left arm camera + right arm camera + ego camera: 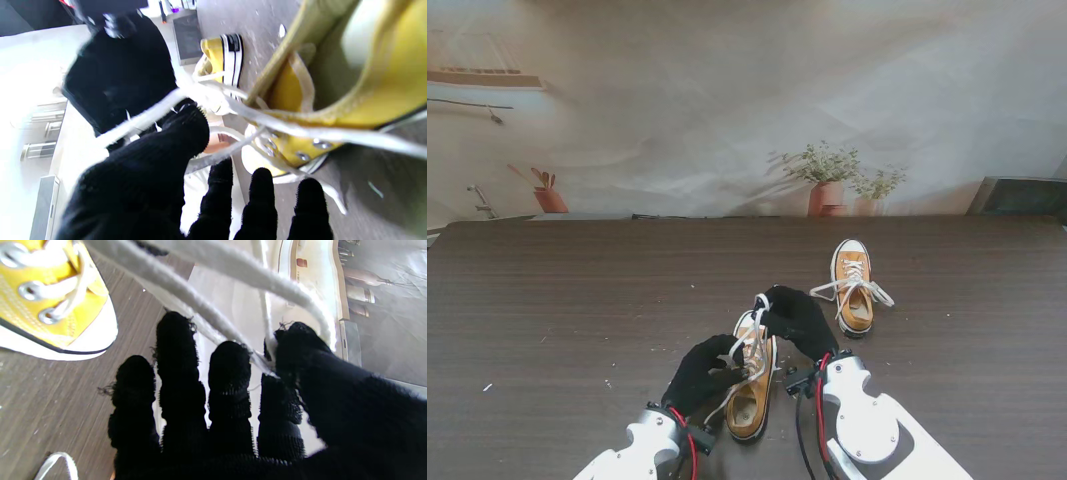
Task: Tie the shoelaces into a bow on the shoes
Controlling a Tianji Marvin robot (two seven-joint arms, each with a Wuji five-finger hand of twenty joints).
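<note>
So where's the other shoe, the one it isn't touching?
In the stand's view the second shoe sits alone on the table, farther from me and to the right of the right hand, laces tied in a bow.

White lace (213, 318) between right hand (233, 413) fingertips

A yellow canvas sneaker with white laces (752, 385) lies at 6 o'clock, its laces lifted loose. Its matching yellow canvas sneaker (854, 287), laces tied in a bow, stands upright toward 4 o'clock.

My left robot hand (702, 375) and right robot hand (799, 320) wear black knit gloves. Both sneakers (752, 385) (854, 287) are mustard yellow with white laces (749, 345), white toe caps and black-striped soles. The counter (567, 310) is dark brown woodgrain.
</note>
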